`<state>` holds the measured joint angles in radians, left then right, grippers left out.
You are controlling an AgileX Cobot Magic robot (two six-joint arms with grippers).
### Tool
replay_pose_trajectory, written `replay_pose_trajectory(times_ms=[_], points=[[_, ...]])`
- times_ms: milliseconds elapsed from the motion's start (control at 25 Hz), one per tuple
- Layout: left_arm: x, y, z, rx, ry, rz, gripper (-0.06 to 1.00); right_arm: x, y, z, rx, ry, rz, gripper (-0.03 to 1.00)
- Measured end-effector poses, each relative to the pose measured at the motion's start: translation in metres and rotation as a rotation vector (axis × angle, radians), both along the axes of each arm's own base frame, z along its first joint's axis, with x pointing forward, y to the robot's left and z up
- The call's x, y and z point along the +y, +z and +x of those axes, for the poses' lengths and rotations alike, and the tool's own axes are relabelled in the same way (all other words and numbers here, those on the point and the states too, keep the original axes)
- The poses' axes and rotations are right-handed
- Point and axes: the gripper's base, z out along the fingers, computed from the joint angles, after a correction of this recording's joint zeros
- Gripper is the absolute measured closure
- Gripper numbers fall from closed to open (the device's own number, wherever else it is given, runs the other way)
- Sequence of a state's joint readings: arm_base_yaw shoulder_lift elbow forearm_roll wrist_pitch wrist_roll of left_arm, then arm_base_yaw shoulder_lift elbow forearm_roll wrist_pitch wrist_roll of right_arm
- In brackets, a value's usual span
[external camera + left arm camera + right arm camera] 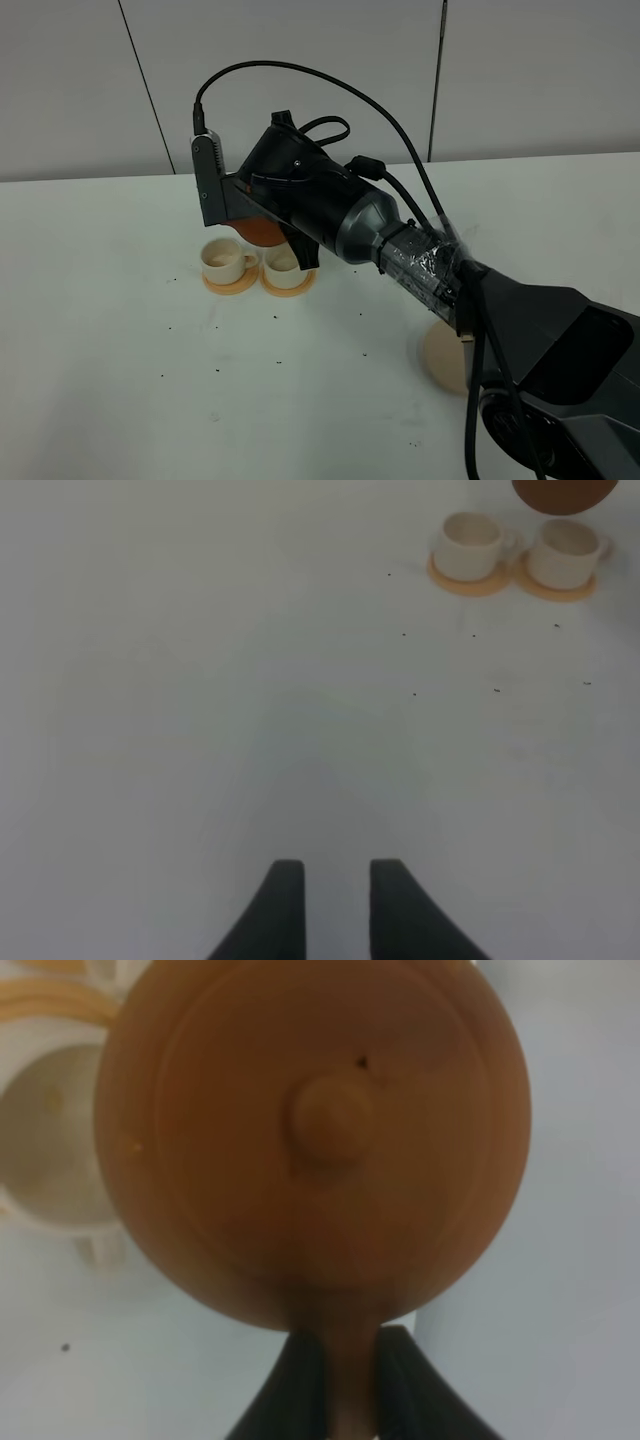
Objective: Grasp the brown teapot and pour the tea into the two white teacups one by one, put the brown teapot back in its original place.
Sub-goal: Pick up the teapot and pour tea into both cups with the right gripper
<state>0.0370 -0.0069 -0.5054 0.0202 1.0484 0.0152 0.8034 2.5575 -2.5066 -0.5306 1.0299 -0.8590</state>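
White worktop [100, 390], grey panelled wall [80, 80] behind it. Small dark specks [415, 693] lie scattered over the surface.

Far left: the left hand [330, 895] shows only in its own wrist view. It sits high over open worktop, well apart from the cups. Its fingers [283, 910] stand a narrow gap apart with nothing between them, so it is released and holds nothing.

Left of centre in the high view: two white cups side by side, each on a small orange coaster [225, 286]. The two coasters are touching or very nearly so. The first cup [228, 262] has its handle turned toward the second cup [283, 262]. The black hand hides the far right edge of the second cup. I cannot tell whether either cup holds tea.

Just above and behind the cups: the brown teapot [262, 230], lifted off the worktop. In the high view the hand hides most of it, and only a rounded brown patch shows. In the right wrist view its lid and knob face the camera, and a cup shows past its rim on one side.

The right hand [345, 1360] is clenched on the teapot's handle, with one finger on each side. Its dark arm [420, 250] reaches in from the lower right across the middle.

Right: a large pale round coaster [440, 355] lies flat on the worktop, partly hidden behind the arm and well apart from the teapot.
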Motion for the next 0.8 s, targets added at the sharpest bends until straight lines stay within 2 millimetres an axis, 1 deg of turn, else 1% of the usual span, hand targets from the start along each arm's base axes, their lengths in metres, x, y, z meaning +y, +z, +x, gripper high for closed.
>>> replay_pose_trajectory(times_ms=[680, 800], points=[[0.0, 0.0, 0.0, 0.0, 0.0, 0.0, 0.71, 0.0013, 0.0017, 0.0016, -0.03, 0.038, -0.017, 0.87], [0.0, 0.0, 0.0, 0.0, 0.0, 0.0, 0.71, 0.0018, -0.0031, 0.0023, -0.025, 0.038, -0.024, 0.87]])
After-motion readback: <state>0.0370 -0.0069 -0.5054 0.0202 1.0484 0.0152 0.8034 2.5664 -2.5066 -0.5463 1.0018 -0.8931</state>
